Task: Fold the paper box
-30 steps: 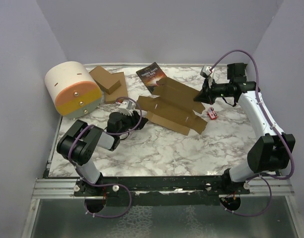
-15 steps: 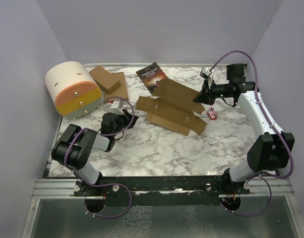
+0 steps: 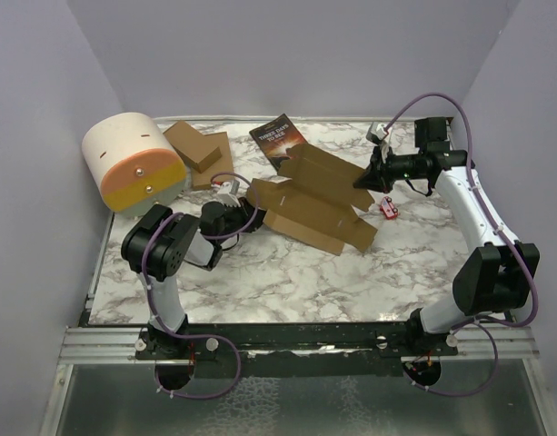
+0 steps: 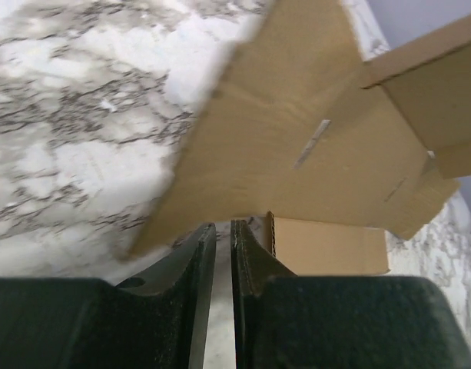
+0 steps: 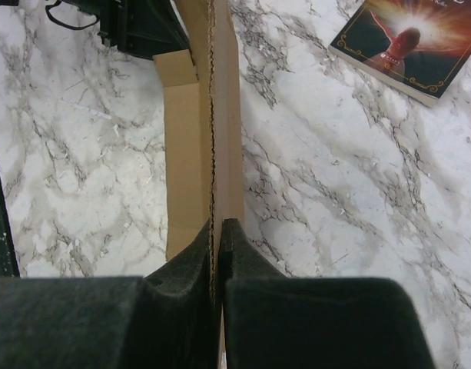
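Item: paper box [image 3: 310, 207], plain brown card, lying mid-worktop [image 3: 287, 272] between the two arms, near the dark book [image 3: 278, 138] and close to the stack of flat card pieces [image 3: 199, 150]. Condition: partly worked. Some panels stand raised along their creases and one long wall is up, but the flaps are splayed outward and no closed carton has formed. Judged early to middle stage, with side walls, end flaps and tuck-in all left to do. Right gripper [image 3: 363, 182]: clamped on the box's right-hand panel, which the right wrist view shows edge-on, pinched between the fingers. Left gripper [image 3: 249, 216]: at the box's left flap, fingers drawn almost together with only a slim slit between them, nothing seen inside it, the flap's edge lying across the tips. Whether the tips touch the flap cannot be told. Obscured: the box's underside and far creases, and the interior behind the raised wall. The left wrist view is blurred. A small red object [image 3: 387, 210] beside the box is too small to identify.
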Tool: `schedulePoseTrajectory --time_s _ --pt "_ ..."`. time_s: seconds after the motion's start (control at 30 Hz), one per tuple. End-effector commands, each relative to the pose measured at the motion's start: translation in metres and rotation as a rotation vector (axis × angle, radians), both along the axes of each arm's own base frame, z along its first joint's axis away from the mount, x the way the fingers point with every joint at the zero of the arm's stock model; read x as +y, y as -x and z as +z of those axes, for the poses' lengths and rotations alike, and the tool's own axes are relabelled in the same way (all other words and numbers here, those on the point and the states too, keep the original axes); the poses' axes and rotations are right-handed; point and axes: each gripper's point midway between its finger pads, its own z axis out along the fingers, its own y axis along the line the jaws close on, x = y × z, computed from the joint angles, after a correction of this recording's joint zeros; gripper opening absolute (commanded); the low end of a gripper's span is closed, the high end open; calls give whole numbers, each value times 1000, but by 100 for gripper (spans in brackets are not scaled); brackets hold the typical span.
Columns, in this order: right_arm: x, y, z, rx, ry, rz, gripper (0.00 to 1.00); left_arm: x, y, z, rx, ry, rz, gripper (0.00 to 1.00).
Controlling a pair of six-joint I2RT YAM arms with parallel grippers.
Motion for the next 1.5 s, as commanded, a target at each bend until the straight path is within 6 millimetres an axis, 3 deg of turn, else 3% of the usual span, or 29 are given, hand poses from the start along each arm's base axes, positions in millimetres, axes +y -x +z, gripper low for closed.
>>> schedulePoseTrajectory --time_s 0.0,0.27,0.4,0.63,1.23,1.47 --pt "3 0 0 -6 -26 22 1 -17 9 30 -95 92 -77 19" --pt "-3 -4 0 -21 3 -21 1 -7 29 20 -28 101 -67 25" --pt "2 0 1 -8 -30 8 1 -11 36 17 0 111 -110 28" --pt "2 1 -1 -8 -30 7 1 -18 41 22 27 151 -151 43" --pt "7 5 -6 27 -70 32 1 -29 48 -5 151 185 -183 42" --pt "8 7 -13 46 -81 35 1 -37 50 -6 155 200 -194 41"
